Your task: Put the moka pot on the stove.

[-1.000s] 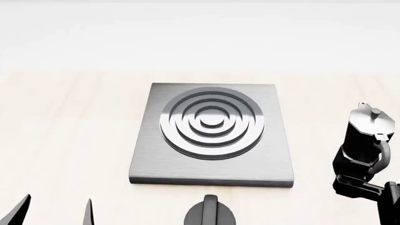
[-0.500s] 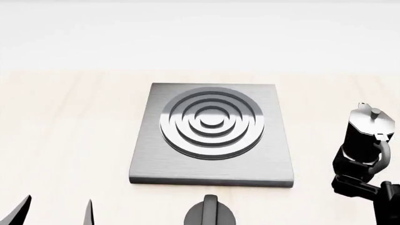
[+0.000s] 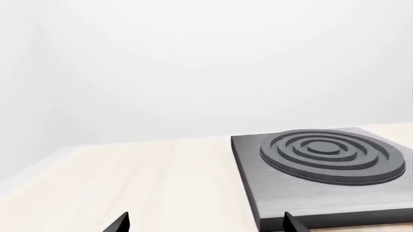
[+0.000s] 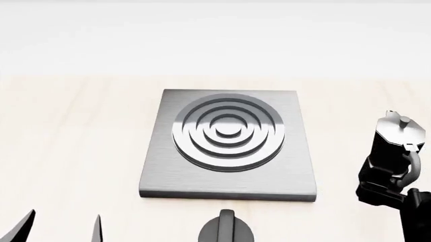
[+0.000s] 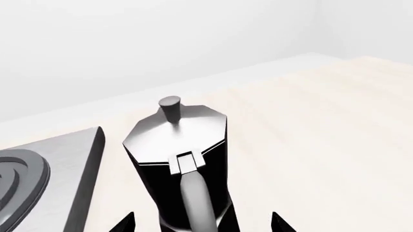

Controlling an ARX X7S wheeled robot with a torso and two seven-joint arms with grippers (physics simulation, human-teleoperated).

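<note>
The moka pot stands upright on the wooden table, right of the stove, with bare wood between them. It is black with a silvery lid and knob, and its handle faces my right gripper. In the right wrist view the moka pot fills the middle, and my right gripper is open with one fingertip on either side of the pot's lower body; I see no contact. The stove's corner lies beside the pot. My left gripper is open and empty near the front edge, short of the stove.
A squat round black knob sits on the table just in front of the stove's near edge. The light wooden table runs back to a white wall. Bare wood lies between my left gripper and the stove.
My right gripper has crept a little closer to the moka pot's base. The pot, the stove and my left arm have not moved.
</note>
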